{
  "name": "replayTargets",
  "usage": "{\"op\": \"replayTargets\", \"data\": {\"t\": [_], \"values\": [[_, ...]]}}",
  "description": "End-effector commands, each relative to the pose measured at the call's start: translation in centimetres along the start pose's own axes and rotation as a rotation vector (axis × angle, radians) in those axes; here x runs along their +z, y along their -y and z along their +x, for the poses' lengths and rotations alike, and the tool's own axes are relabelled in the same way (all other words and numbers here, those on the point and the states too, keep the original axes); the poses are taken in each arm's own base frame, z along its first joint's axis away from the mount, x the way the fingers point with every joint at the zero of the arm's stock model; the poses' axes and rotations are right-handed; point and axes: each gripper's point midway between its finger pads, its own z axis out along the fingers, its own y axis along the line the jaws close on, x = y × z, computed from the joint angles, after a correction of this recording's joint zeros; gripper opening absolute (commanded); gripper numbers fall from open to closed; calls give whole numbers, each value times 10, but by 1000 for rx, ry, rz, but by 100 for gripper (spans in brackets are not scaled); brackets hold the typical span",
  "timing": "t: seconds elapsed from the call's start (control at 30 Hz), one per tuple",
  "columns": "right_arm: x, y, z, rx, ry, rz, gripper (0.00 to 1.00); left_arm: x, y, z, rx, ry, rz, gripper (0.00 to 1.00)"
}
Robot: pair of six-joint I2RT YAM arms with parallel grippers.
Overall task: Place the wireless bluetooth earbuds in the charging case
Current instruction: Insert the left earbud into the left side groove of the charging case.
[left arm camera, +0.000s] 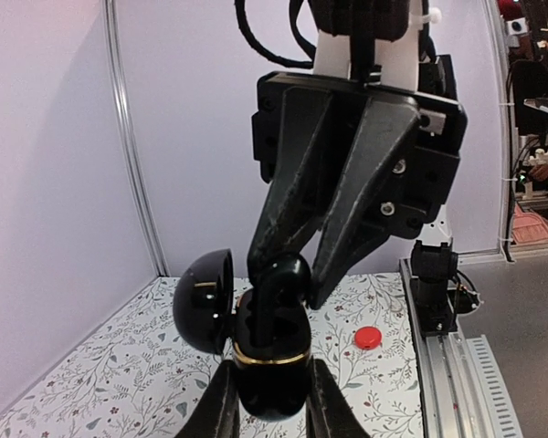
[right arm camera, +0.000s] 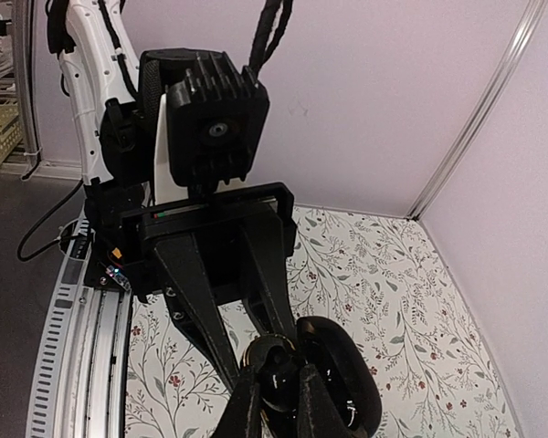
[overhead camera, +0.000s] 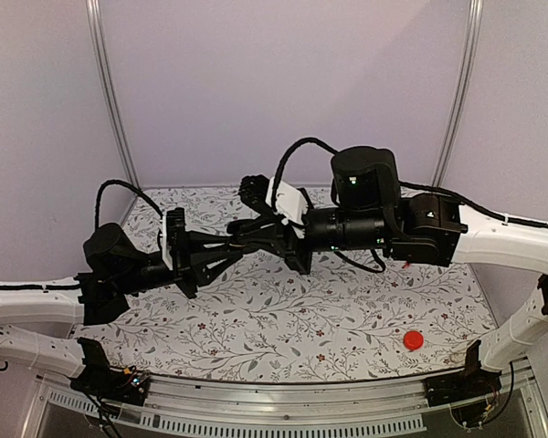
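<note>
My left gripper (left arm camera: 272, 406) is shut on the base of the glossy black charging case (left arm camera: 269, 365), held in the air above the table. The case's round lid (left arm camera: 204, 301) hangs open to the left. A black earbud (left arm camera: 279, 287) stands stem-down in the case's opening, and my right gripper (left arm camera: 297, 274), reaching in from above, is shut on its head. In the right wrist view the earbud (right arm camera: 277, 380) sits between my right gripper's (right arm camera: 279, 401) fingers, beside the open case (right arm camera: 334, 380). From above, the left gripper (overhead camera: 233, 242) and right gripper (overhead camera: 272, 233) meet mid-table.
A flat red disc (overhead camera: 413, 340) lies on the floral table cover (overhead camera: 283, 319) near the right front; it also shows as a red disc (left arm camera: 367, 337) to the right of the case. Purple walls stand behind and at the sides. A metal rail (overhead camera: 283, 401) runs along the near edge.
</note>
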Motion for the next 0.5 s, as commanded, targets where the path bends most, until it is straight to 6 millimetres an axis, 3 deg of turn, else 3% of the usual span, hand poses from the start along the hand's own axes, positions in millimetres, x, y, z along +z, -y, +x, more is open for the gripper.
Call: {"op": "replayTargets", "data": {"t": [0.0,0.47], "values": [[-5,-15,-2,-4,3,-63,0,-1,-1,-20,27,67,-17,19],[-10,-29,5,-120,-76,-169,0,4,13,-15,24,44,73,18]]}}
